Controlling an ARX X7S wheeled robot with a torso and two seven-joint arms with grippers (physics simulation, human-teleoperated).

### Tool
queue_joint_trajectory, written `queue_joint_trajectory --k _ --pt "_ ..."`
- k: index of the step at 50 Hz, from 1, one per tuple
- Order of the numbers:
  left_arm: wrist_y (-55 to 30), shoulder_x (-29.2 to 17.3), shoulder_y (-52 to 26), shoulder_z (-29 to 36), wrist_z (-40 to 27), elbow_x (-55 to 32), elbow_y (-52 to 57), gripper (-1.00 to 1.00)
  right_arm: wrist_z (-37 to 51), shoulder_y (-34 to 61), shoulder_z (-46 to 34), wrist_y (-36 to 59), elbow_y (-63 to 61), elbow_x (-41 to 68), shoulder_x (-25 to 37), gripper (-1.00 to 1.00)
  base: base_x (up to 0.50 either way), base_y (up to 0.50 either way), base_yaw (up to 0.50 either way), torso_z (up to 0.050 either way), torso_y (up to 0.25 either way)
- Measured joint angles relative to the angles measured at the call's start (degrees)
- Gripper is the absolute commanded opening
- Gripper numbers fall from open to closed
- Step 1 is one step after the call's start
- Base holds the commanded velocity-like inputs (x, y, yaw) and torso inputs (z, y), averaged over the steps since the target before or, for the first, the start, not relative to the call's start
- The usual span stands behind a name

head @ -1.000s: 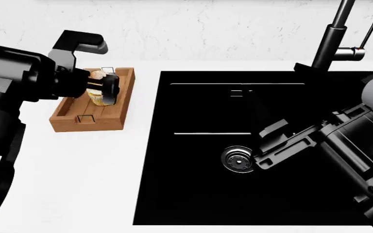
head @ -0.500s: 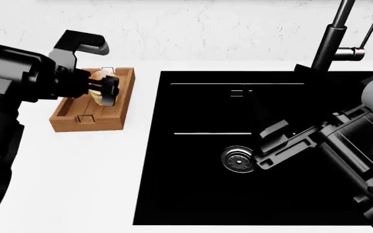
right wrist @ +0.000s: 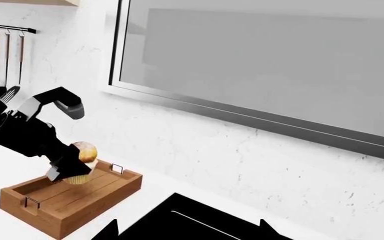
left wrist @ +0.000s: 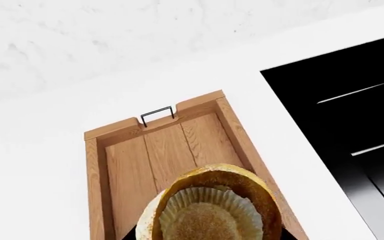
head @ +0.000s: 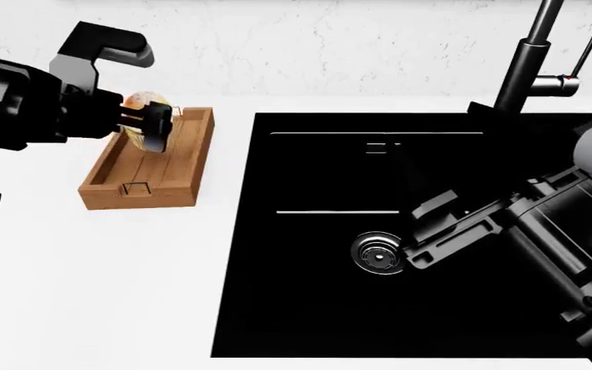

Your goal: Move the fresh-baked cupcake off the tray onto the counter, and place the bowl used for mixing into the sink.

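Note:
My left gripper (head: 144, 123) is shut on the cupcake (head: 142, 101) and holds it in the air above the far end of the wooden tray (head: 142, 181). The left wrist view shows the cupcake (left wrist: 209, 210) from its ribbed liner side, tilted, with the bare slatted tray (left wrist: 155, 150) beneath it. From the right wrist view the cupcake (right wrist: 84, 152) hangs clear over the tray (right wrist: 72, 200). My right gripper (head: 419, 231) stands open over the black sink (head: 307, 316), nothing between its fingers. The bowl is out of view. White counter (head: 121, 270) lies in front of the tray.
A tall dark faucet (head: 527, 62) rises behind the sink, whose round metal drain (head: 375, 253) lies just left of my right gripper. The marbled wall (head: 358, 46) runs behind the counter. A window (right wrist: 265, 65) and a utensil rail (right wrist: 5, 30) hang on it.
My left gripper has risen and shifted slightly left, lifting the cupcake off the tray floor. The right arm has not moved.

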Motion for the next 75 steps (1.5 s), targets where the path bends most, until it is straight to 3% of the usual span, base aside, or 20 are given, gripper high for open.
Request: queue_joint_trajectory --k 25,46,75 --pt "-7.24 -9.0 1.3 -3.01 -6.23 -2.47 10.71 -1.0 -0.07 -0.22 -0.2 -0.71 -0.01 -0.14 0.18 1.0 0.0 0.0 0.0 0.0 0.0" --pt "-16.59 -18.19 3.98 -10.14 -15.59 -8.02 22.61 -1.0 0.44 0.55 -1.05 -0.84 0.09 0.15 0.29 1.0 0.0 0.0 0.0 0.0 0.0" --pt "-18.98 -23.39 7.21 -12.92 -19.78 -9.89 26.09 -1.0 0.14 0.28 -1.69 -1.41 0.18 -0.68 0.26 1.0 0.0 0.0 0.0 0.0 0.0"
